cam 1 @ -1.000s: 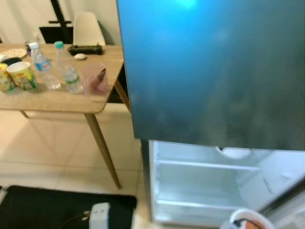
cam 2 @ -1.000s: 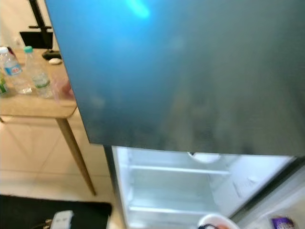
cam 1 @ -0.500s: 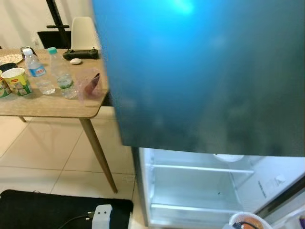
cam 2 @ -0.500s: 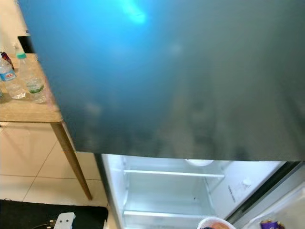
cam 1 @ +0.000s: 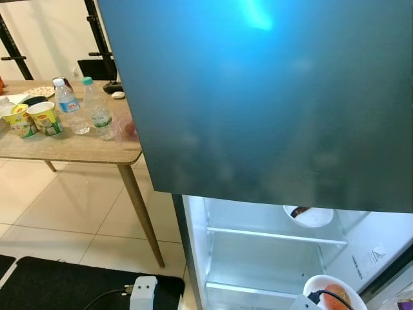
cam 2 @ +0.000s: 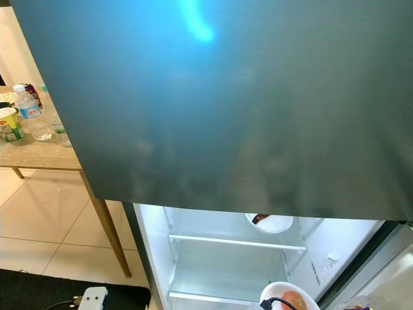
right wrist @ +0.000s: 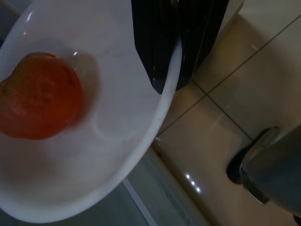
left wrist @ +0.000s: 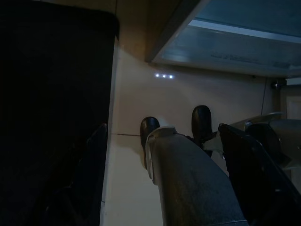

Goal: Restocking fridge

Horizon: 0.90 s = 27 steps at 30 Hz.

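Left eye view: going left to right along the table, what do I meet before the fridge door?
Two yellow cups → blue-label bottle → green-cap bottle → table edge → fridge door.

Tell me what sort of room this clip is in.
Likely a home kitchen or dining area: an open fridge with lit shelves, a wooden table holding water bottles and cup noodles, and a tiled floor. The right gripper holds a bowl with an orange fruit.
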{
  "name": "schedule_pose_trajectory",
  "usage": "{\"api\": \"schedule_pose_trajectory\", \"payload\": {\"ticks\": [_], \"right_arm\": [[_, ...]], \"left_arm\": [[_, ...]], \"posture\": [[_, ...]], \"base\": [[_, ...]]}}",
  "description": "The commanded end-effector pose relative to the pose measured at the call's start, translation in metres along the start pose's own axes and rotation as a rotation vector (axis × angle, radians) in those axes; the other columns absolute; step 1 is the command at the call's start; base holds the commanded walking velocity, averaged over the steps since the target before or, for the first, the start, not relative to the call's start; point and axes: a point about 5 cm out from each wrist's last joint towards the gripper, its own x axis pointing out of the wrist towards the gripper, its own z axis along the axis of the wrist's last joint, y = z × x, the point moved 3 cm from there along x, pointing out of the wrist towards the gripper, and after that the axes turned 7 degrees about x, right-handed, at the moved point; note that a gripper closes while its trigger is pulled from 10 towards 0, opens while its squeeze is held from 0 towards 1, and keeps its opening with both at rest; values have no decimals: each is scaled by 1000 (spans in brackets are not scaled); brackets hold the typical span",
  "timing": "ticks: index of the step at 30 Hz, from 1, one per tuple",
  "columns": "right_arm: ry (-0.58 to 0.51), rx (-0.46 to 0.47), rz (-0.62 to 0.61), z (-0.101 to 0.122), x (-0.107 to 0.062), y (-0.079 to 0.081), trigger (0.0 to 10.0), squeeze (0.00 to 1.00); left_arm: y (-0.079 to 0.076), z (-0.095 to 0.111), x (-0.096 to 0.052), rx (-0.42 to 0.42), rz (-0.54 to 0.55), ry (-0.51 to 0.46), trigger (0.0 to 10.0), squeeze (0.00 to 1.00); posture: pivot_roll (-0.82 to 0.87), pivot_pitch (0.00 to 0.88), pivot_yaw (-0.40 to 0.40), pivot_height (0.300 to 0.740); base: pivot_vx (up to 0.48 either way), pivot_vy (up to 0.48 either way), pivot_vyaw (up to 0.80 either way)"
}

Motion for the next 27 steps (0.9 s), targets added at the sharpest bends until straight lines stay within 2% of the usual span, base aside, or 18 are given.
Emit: {"api": "schedule_pose_trajectory", "payload": {"ticks": [1,3,4,13,15,16,19,20,22,24,26,27], "right_arm": [[-9,-5,-37,4,0,-11,10000,0],[-12,-9,-38,4,0,-12,10000,0],[-15,-15,-39,5,0,-13,10000,0],[-33,-65,-41,10,0,-17,10000,0],[-87,-159,-50,29,1,-23,10000,0],[-87,-159,-50,29,1,-23,10000,0],[-135,-240,-52,46,2,-25,10000,0],[-135,-240,-52,46,2,-25,10000,0],[-190,-280,-53,64,2,-27,10000,0],[-190,-280,-53,64,2,-27,10000,0],[-251,-329,-61,85,1,-30,10000,0],[-251,-329,-61,85,1,-30,10000,0]], "left_arm": [[2,0,-1,28,-8,7,10000,0],[2,1,0,26,0,6,10000,0],[2,0,0,0,9,4,10000,0],[0,4,1,7,10,-14,10000,0],[-1,10,2,6,3,-40,10000,0],[-1,10,2,6,3,-40,10000,0],[-2,18,3,19,-9,-70,10000,0],[-2,18,3,19,-9,-70,10000,0],[-4,31,5,63,-29,-111,10000,0],[-4,31,5,63,-29,-111,10000,0],[-10,50,6,161,-66,-164,10000,0],[-10,50,6,161,-66,-164,10000,0]], "posture": [[-97,0,14,740],[-99,0,13,740],[-98,0,11,740],[-96,0,7,740],[-94,0,4,740],[-94,0,4,740],[-94,0,4,740],[-94,0,4,740],[-92,0,0,740],[-92,0,0,740],[-87,0,-3,740],[-87,0,-3,740]], "base": [[0,-461,0],[0,-450,0],[0,0,0],[0,0,0],[0,0,0],[0,0,0],[0,0,0],[0,0,0],[0,0,0],[0,0,0],[0,0,0],[0,0,0]]}}
